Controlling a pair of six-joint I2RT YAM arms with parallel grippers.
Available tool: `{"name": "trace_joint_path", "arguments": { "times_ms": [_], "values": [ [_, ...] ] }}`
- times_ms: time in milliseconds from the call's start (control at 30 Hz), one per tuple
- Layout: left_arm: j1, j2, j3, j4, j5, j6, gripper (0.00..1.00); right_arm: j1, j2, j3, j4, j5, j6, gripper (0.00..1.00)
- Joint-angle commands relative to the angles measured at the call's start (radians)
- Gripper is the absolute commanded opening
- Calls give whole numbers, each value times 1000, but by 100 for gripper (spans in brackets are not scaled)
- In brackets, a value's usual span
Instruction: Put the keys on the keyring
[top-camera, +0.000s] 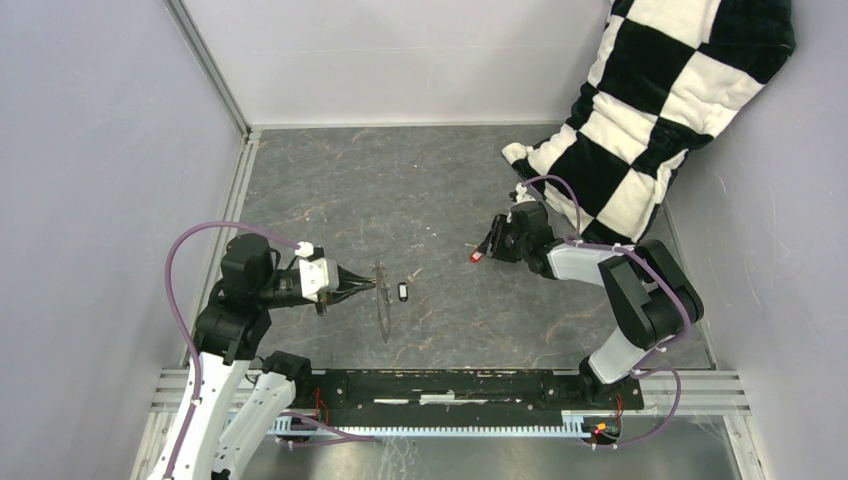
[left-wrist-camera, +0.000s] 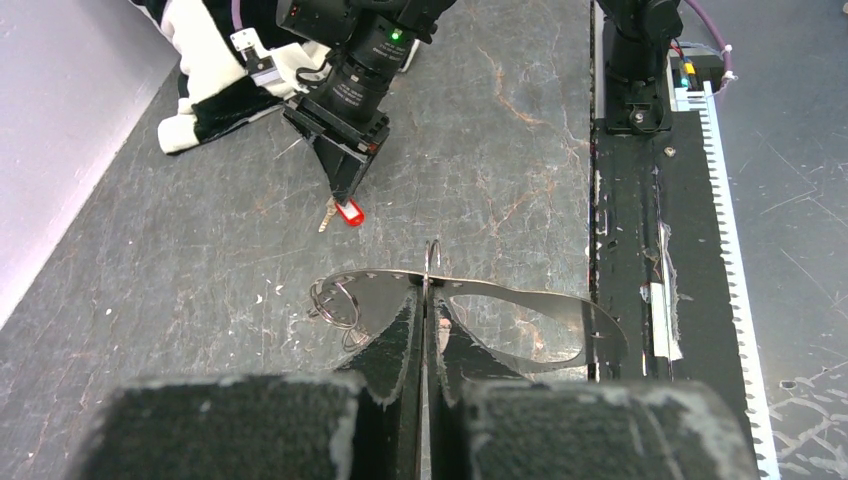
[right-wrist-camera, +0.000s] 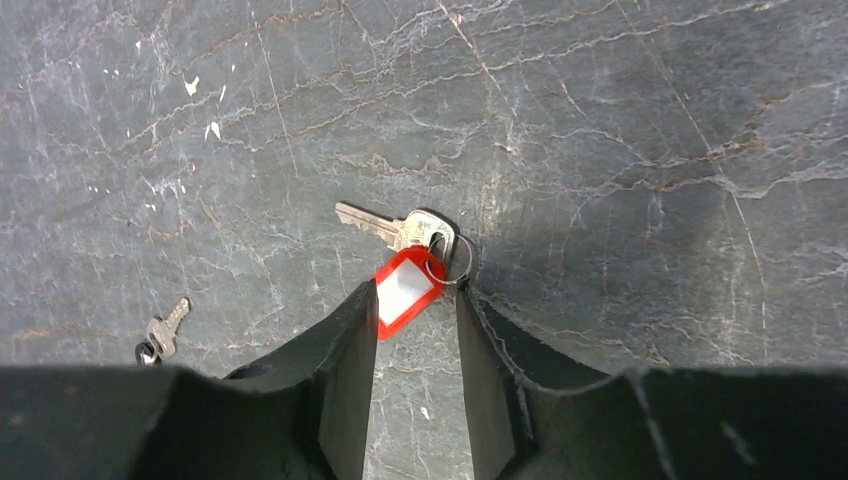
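Observation:
My left gripper (top-camera: 358, 286) is shut on the keyring (top-camera: 383, 300), a thin grey metal hoop held on edge well above the table. In the left wrist view the keyring (left-wrist-camera: 537, 297) spreads to both sides of the closed fingertips, with small wire rings (left-wrist-camera: 335, 300) hanging at its left end. The black key (top-camera: 403, 292) lies just right of the hoop. The red key (top-camera: 476, 256) lies on the table at the tips of my right gripper (top-camera: 490, 245). In the right wrist view that gripper (right-wrist-camera: 416, 290) is open, its tips flanking the red tag (right-wrist-camera: 405, 288). The black key (right-wrist-camera: 160, 335) shows at left.
A black-and-white checkered cloth (top-camera: 650, 110) hangs over the back right corner of the table. Grey walls enclose the left, back and right sides. A black rail (top-camera: 450, 385) with the arm bases runs along the near edge.

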Motion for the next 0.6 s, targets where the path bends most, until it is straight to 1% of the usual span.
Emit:
{"name": "trace_joint_path", "arguments": {
  "times_ms": [0, 233, 567],
  "values": [
    [-1, -12, 6, 45, 3, -20, 2, -4, 37, 27, -11, 22, 52, 39],
    [-1, -14, 9, 44, -4, -26, 2, -5, 56, 39, 14, 29, 65, 21],
    [-1, -16, 11, 38, 1, -38, 2, -4, 57, 76, 28, 15, 18, 5]
  ]
}}
